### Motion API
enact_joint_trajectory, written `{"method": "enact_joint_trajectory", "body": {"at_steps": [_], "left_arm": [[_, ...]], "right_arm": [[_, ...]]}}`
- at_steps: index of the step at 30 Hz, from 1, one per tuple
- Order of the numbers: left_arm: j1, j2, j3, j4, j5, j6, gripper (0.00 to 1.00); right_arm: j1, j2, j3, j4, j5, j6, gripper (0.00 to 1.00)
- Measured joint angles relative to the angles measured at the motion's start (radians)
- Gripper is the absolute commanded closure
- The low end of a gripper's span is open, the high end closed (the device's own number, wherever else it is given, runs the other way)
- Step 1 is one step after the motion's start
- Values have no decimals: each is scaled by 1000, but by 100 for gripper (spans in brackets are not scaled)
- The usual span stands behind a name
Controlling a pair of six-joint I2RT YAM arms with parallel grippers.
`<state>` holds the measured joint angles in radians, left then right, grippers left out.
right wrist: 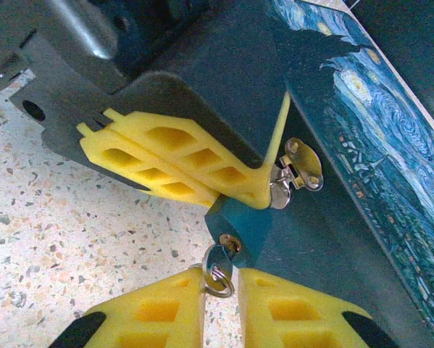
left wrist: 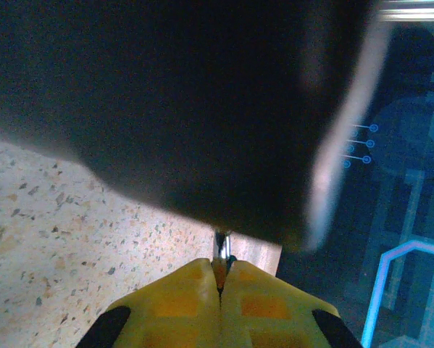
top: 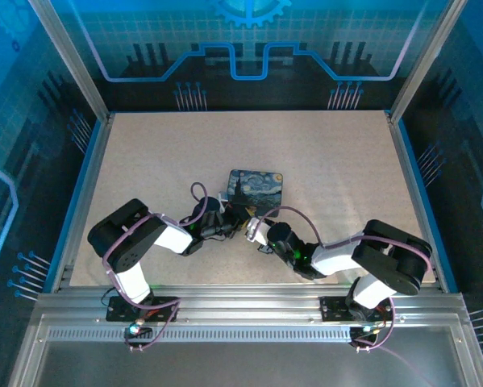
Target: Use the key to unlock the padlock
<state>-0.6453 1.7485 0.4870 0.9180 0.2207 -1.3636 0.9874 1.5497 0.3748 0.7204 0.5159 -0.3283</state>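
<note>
left hand [right wrist: 254,194]: yellow fingers pressed together, pinching the padlock at its silver shackle end; in the left wrist view a thin silver strip sits between the closed tips.
right hand [right wrist: 222,286]: fingers stand close on either side of the key head, narrow gap. The left pad looks to be touching, but on the right pad contact is unclear, so I cannot tell if it is a full pinch.
padlock [right wrist: 247,226]: small teal-dark body hanging at the front wall of the tin box. Its top is under the left hand's fingertips and its keyhole end points down toward the right hand.
key [right wrist: 215,259]: silver head with a small wire ring, right at the brass keyhole on the padlock's lower end and between the right hand's fingertips. The blade is not visible, so I can't tell how deep it sits.
hasp [right wrist: 301,163]: shiny round-ended silver tab on the box front, just beside the shackle and touching it.
tin box [right wrist: 361,101]: blue-yellow starry-night print lid, dark side wall. In the top view it lies mid-surface just beyond both hands.
surface [right wrist: 72,217]: pale speckled top under the hands and box.
arms: in the top view both reach inward from the near edge, and the hands meet at the box's near side, the left one on the left.
</note>
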Motion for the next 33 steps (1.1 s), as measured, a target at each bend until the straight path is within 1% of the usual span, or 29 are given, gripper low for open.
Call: {"method": "enact_joint_trajectory", "body": {"at_steps": [8,16,21,29,33], "left_arm": [[0,0,0,0,-6,0,96],[1,2,0,0,-20,0,96],[1,2,0,2,-26,0,96],[1,3,0,4,-31,0,96],[2,3,-3,7,-37,-2,96]], "right_arm": [[0,35,23,10,0,0,81],[0,55,29,25,8,6,94],[0,55,29,30,6,34,100],[-14,55,29,33,-23,107,100],[-34,53,29,35,-64,174,100]]}}
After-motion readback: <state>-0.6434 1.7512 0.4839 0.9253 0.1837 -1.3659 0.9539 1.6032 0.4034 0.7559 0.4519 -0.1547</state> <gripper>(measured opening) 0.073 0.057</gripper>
